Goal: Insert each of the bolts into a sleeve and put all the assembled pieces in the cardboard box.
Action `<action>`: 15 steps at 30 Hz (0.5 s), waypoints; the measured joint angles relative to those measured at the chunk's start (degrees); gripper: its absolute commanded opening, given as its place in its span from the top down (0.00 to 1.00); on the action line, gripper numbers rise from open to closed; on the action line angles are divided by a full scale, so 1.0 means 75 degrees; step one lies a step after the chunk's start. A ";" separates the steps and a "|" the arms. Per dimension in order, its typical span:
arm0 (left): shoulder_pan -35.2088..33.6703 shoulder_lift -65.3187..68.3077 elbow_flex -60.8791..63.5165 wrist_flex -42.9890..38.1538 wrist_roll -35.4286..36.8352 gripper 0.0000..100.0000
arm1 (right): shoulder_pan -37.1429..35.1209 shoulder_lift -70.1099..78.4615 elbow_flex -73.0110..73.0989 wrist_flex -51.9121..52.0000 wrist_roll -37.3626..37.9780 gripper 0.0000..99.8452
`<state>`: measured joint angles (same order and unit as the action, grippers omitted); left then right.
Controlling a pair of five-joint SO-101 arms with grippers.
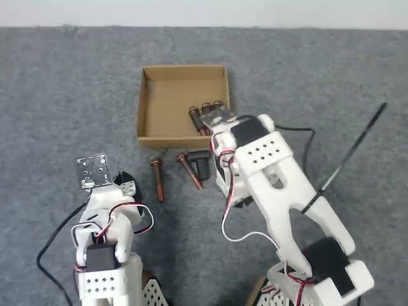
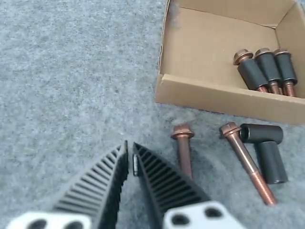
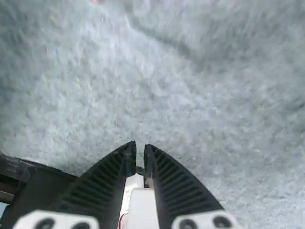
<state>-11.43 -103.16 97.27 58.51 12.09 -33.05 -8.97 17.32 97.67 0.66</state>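
Robotics lab — felt-covered table, wired robot arm.

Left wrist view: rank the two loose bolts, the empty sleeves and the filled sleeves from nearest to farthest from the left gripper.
1. Lone bolt, on the carpet beside the left gripper.
2. Slanted bolt, farther along the carpet.
3. Empty sleeves, just past that bolt's head.
4. Filled sleeves, in the cardboard box corner.

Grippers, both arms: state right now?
Left gripper: closed, holding nothing.
Right gripper: closed, holding nothing.
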 measured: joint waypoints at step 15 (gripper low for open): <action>0.0000 0.0000 0.0000 0.0000 0.0000 0.99 | -0.0070 0.0000 0.0516 -0.2626 0.0000 0.98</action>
<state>-11.43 -103.16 97.27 58.51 12.09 -33.58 -8.97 21.19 77.98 0.66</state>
